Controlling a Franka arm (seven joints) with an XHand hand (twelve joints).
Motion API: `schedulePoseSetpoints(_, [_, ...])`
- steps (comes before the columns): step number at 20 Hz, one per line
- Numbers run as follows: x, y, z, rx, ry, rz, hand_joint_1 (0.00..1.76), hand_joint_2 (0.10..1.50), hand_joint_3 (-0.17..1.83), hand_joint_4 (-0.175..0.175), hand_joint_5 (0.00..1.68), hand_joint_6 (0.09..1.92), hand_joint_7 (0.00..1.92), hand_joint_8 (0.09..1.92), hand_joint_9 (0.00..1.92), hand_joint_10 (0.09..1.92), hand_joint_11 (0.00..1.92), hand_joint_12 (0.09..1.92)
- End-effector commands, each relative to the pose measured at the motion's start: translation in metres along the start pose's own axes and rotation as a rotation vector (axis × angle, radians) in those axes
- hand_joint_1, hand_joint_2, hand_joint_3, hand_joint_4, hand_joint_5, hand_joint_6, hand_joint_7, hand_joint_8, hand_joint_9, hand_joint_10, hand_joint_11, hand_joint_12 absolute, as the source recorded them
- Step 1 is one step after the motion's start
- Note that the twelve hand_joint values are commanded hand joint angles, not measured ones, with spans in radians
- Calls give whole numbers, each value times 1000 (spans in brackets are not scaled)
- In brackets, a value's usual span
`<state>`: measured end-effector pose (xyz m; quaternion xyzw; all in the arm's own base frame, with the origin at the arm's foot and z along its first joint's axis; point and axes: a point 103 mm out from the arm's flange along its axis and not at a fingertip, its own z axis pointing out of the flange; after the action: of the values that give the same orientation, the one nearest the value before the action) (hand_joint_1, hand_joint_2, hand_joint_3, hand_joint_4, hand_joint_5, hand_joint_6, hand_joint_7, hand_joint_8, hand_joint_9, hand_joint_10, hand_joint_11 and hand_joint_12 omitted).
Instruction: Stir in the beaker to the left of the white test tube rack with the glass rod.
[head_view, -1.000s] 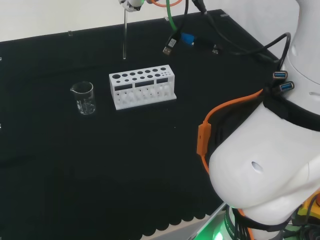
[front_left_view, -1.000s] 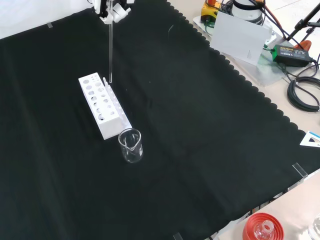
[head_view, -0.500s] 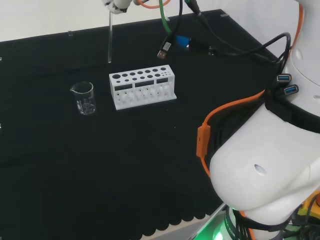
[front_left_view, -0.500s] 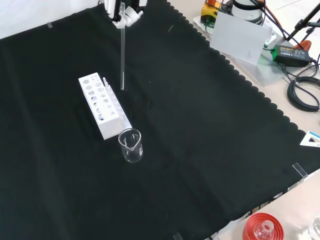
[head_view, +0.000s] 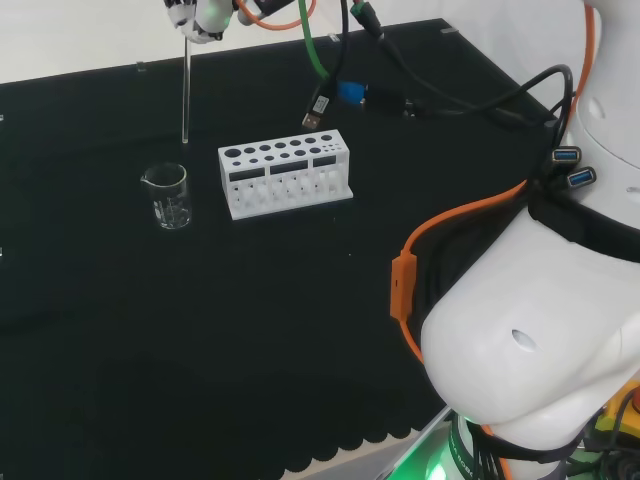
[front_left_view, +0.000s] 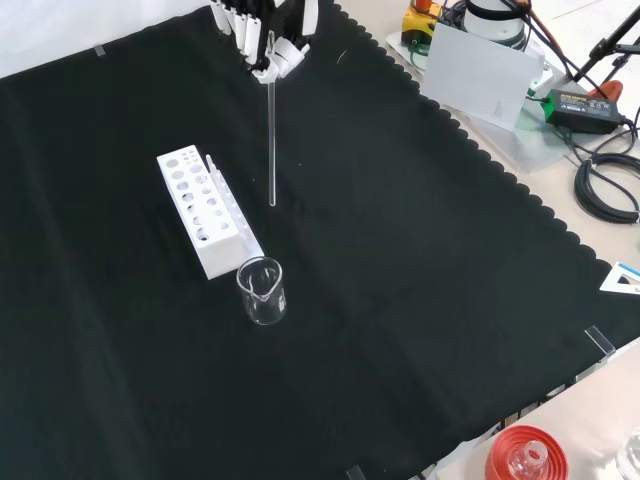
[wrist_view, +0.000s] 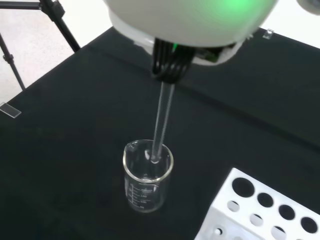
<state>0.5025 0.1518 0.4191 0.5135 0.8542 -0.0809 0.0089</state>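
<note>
Head rear-high, front opposite, wrist close.

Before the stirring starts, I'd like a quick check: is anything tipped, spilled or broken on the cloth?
Nothing stands out. The beaker stands upright beside the rack, which sits flat. The rod hangs straight from the hand, above the cloth, which looks dry.

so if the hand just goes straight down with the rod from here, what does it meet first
Probably the cloth just beside the beaker: the wrist view shows the rod held by the hand seemingly lined up over its mouth, but the tip is still high and a little off to the side.
</note>
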Motion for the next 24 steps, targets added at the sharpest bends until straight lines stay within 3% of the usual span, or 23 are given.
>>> schedulePoseSetpoints(1, [11, 13, 3, -1, -2, -40, 1333, 532, 877, -175, 1191, 715, 1429, 706, 1790, 422, 1664, 659])
schedulePoseSetpoints(24, [18, 71, 32, 43, 13, -104, 1333, 530, 877, -175, 1192, 713, 1430, 704, 1792, 410, 1663, 664])
